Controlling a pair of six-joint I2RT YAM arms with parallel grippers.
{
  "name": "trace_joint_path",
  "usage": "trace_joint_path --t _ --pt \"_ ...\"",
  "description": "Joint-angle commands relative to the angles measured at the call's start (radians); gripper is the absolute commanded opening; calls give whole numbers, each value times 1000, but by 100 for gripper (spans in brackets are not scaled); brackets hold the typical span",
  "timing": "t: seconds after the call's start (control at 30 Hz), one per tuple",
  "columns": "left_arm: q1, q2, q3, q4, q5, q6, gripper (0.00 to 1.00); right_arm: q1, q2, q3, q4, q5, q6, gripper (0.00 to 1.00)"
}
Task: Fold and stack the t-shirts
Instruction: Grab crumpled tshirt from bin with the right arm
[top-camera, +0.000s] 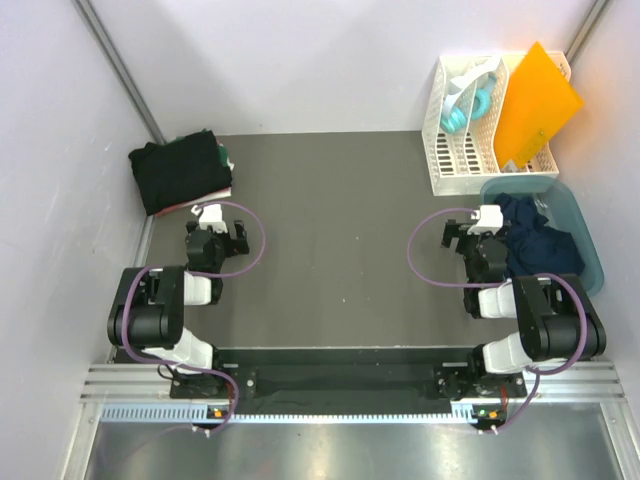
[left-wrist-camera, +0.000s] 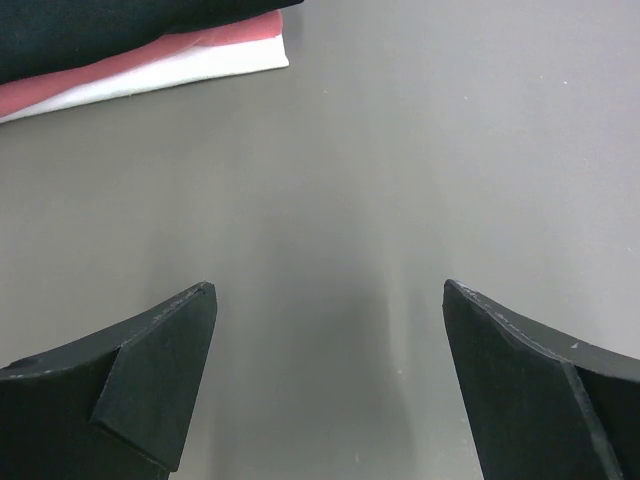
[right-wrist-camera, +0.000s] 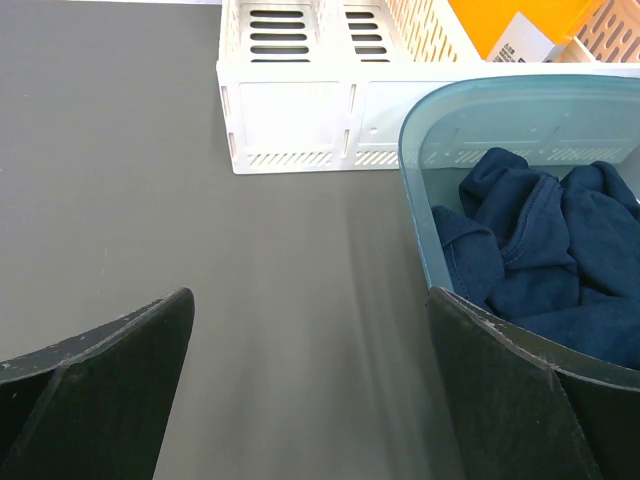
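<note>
A folded stack of t-shirts (top-camera: 180, 172) lies at the table's back left corner, black on top. In the left wrist view its lower layers show as a red and a white edge (left-wrist-camera: 150, 62). A crumpled navy t-shirt (top-camera: 535, 242) (right-wrist-camera: 540, 262) fills the teal tub (top-camera: 585, 225) (right-wrist-camera: 470, 110) at the right. My left gripper (top-camera: 221, 238) (left-wrist-camera: 328, 292) hovers open over bare mat just in front of the stack. My right gripper (top-camera: 470, 238) (right-wrist-camera: 310, 295) is also open and holds nothing, just left of the tub's wall.
A white slotted rack (top-camera: 462, 150) (right-wrist-camera: 300, 110) stands at the back right behind the tub, holding an orange folder (top-camera: 537, 95) and a teal item (top-camera: 466, 108). The dark grey mat (top-camera: 340, 220) lies between the arms. Pale walls close in on three sides.
</note>
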Motion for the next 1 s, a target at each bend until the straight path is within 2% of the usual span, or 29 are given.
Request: trace_joint_path --t 0.0,0.37,0.5,0.6,0.63,0.7,0.73,0.77,0.8,0.83,0.87,0.9,0.93,0.97 --pt "-4 9 28 54 -10 -13 99 -11 -2 39 40 -7 18 100" --pt "-2 11 28 57 -10 -10 99 -11 -2 37 39 -5 16 100" --pt "-4 15 4 130 -11 -8 99 -13 -2 37 39 -27 15 100" --pt "-1 -61 40 33 128 24 99 -5 -58 45 -21 -158 -46 100" --pt "-2 -87 56 -68 160 56 99 -5 -112 60 -100 -192 -56 100" --pt "-2 -165 112 -144 215 65 99 -5 -169 113 -196 -276 -80 100" --pt "-4 -190 141 -249 237 112 99 -8 -230 155 -386 -316 -95 100" --pt "-4 -208 178 -331 308 151 99 -5 -253 220 -546 -443 -208 100" --pt "-4 -233 277 -421 333 192 99 -7 -262 396 -727 -537 -314 100" --pt "-4 -235 339 -518 347 262 99 1 -231 495 -1099 -615 -433 100" --pt "-4 -229 473 -727 346 280 99 5 -200 597 -1276 -673 -596 100" --pt "-4 -203 535 -803 341 315 99 8 -165 784 -1413 -653 -599 100" --pt "-2 -187 592 -884 334 332 99 10 -91 869 -1598 -609 -571 100" --pt "-4 -172 691 -1001 331 349 99 10 -51 949 -1668 -433 -459 100"
